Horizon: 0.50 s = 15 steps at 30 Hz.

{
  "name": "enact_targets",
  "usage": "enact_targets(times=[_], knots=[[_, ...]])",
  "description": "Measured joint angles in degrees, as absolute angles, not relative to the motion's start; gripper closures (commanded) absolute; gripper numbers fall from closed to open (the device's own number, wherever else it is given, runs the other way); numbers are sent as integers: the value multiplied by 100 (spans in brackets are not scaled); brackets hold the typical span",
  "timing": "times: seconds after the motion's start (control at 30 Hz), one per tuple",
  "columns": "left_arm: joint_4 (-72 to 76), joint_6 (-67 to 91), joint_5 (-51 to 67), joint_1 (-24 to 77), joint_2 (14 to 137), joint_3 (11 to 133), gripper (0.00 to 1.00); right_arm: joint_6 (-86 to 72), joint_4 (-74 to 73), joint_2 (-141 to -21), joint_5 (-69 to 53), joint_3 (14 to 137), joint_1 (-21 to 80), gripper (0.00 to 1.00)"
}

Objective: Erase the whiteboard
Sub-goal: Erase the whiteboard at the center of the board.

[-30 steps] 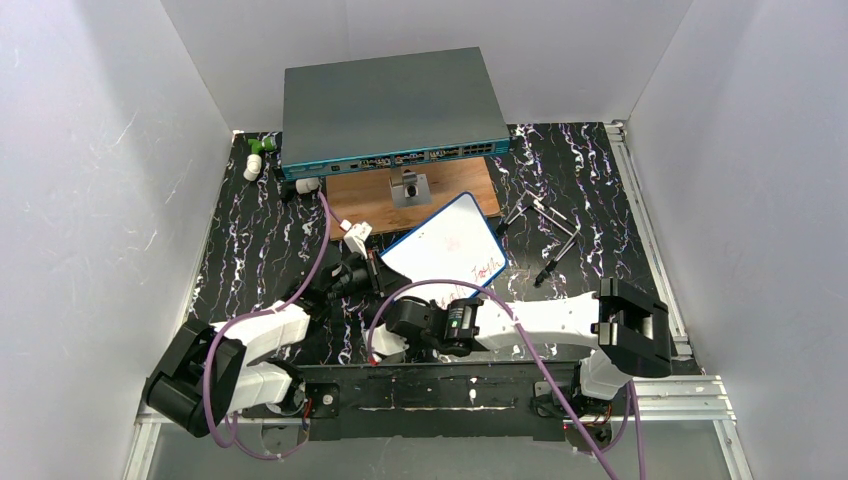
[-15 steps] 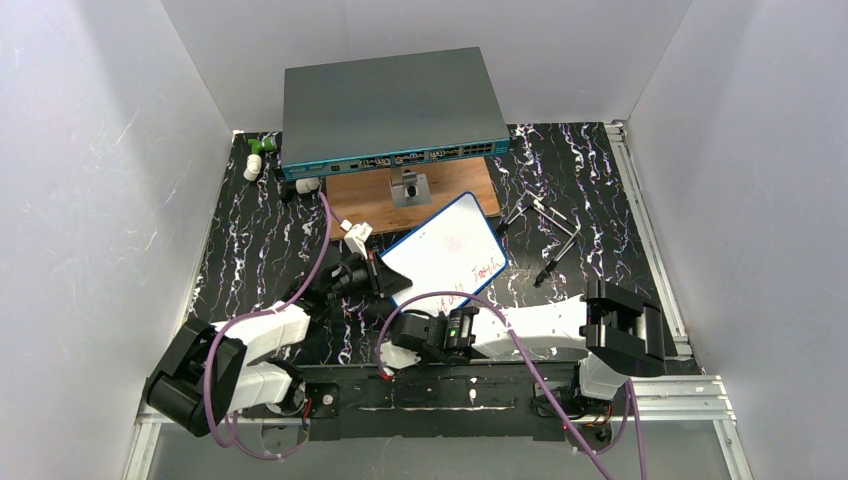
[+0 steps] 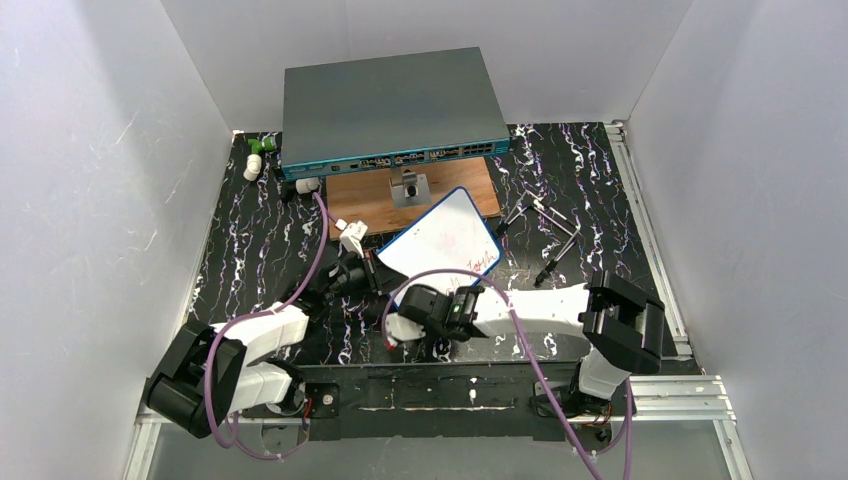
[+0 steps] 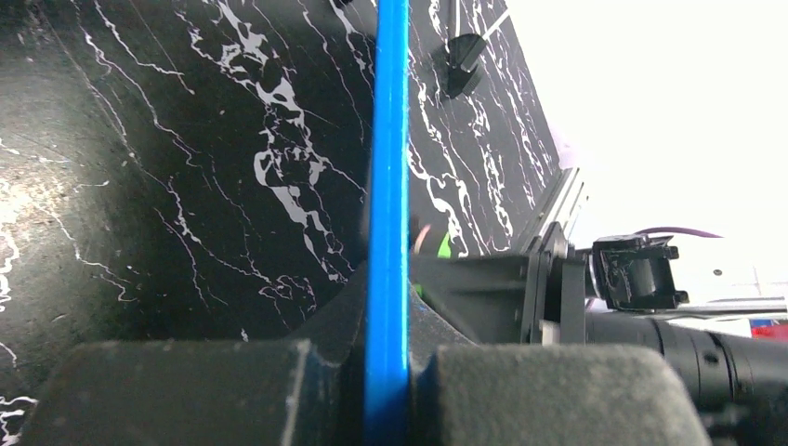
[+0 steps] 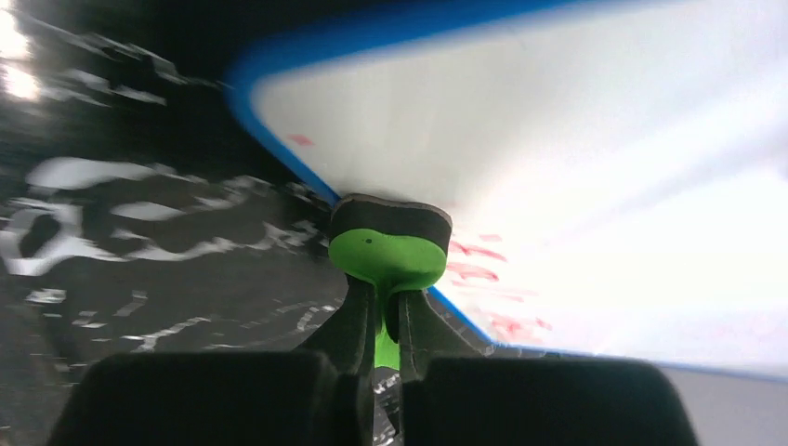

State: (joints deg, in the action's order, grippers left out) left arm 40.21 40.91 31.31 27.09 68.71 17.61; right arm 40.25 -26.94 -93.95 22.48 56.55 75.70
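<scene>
The whiteboard has a blue frame and red handwriting along its near edge; it is tilted up off the table. My left gripper is shut on its left corner. In the left wrist view the blue frame edge runs straight up between my jaws. My right gripper is shut on a green eraser with a black felt face. The felt sits at the board's lower left edge, beside red marks.
A large grey-teal network switch stands at the back, with a brown wooden board and a metal bracket before it. A jointed frame of thin rods with black ends lies right of the whiteboard. Small white and green parts sit at the back left.
The whiteboard has shifted a little back and to the left in the left gripper. The right gripper with the eraser has moved down towards the board's near edge.
</scene>
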Motion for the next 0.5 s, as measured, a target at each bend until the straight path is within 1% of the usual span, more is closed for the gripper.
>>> enact_targets(times=[0.1, 0.23, 0.37, 0.5], knots=[[4023, 4115, 3068, 2681, 6866, 1761, 100, 4025, -2696, -9319, 2346, 5634, 7105, 99], [4012, 4259, 3044, 2679, 6866, 1761, 100, 4029, -2672, -9139, 2497, 5492, 6770, 99], [4018, 4394, 3024, 2679, 6869, 1747, 100, 3983, -2711, -9126, 2521, 5483, 6766, 99], [4029, 4510, 3015, 2679, 6869, 1723, 100, 3907, -2840, -9137, 2523, 5577, 7065, 99]])
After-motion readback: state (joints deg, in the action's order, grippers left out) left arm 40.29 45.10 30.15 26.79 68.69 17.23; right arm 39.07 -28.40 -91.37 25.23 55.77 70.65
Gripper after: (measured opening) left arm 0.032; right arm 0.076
